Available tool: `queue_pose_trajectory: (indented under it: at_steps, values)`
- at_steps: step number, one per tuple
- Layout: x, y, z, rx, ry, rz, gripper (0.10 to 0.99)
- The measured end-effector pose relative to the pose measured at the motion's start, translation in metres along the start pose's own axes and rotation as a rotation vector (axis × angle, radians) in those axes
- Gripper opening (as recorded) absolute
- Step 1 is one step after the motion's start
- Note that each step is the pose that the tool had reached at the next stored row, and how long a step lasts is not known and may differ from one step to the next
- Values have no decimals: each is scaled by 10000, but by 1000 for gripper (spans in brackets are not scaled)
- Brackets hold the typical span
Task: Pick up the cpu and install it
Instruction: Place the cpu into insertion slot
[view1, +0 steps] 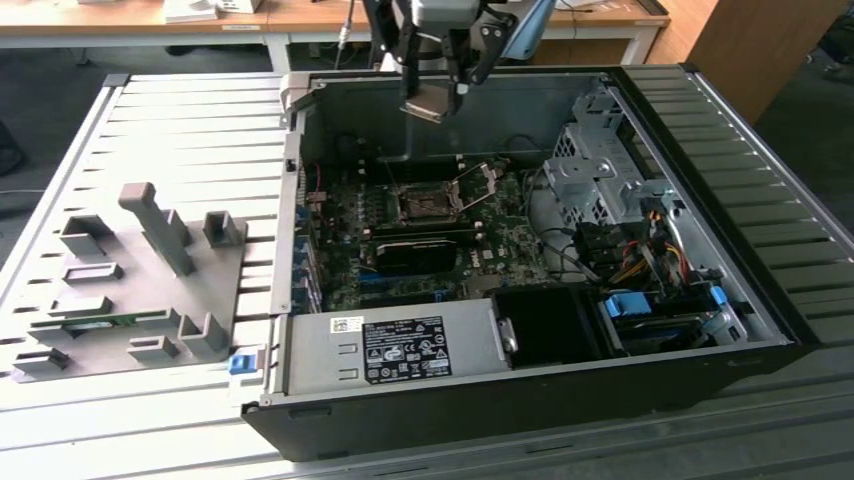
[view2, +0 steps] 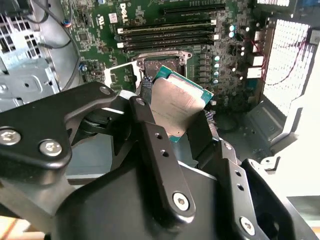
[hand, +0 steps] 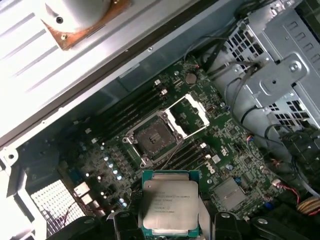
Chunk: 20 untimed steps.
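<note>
one black two-fingered gripper (view1: 435, 98) hangs over the open black metal computer case (view1: 534, 410), at about twelve o'clock in the exterior view. its fingers are set wide around the small flat square cpu with a silver-grey metal top (view1: 430, 108), which is tilted and held up in the air, clear of the board. in the second wrist view the two black fingers (view2: 145, 112) press on opposite edges of the cpu (view2: 177, 105), whose thin green rim shows around the metal top. in the first wrist view the cpu (hand: 169, 205) sits between the fingertips of the gripper (hand: 172, 225). in that view the dark square metal-framed socket (hand: 152, 140) lies on the green motherboard (hand: 235, 145) with its shiny hinged frame (hand: 189, 115) lifted open just beside it. in the exterior view the socket (view1: 427, 205) is at six o'clock from the cpu and well apart from it. a silver-grey power supply box (view1: 387, 350) is at seven o'clock inside the case, and a grey metal drive cage (view1: 601, 165) is at two o'clock. a grey moulded plastic tray with upright blocks (view1: 147, 290) rests on the pale slatted table (view1: 174, 110), at nine o'clock from the case.
</note>
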<state>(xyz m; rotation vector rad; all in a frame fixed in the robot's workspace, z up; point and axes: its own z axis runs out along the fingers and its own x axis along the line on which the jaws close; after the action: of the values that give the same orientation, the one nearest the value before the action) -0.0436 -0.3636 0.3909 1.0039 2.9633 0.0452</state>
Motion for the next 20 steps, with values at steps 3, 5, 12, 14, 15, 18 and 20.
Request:
queue_pose_trajectory:
  at_steps: [3,5,12,14,15,18,20]
  values:
    - [0,0,4,1,-14,428,533]
    - [0,0,6,2,-22,696,533]
    - [0,0,14,5,-50,1572,533]
    - [0,0,16,5,-57,1790,533]
    - [0,-1,17,5,-60,1902,533]
    - [0,-1,20,7,-70,2205,533]
    - [0,-1,22,7,-76,2392,533]
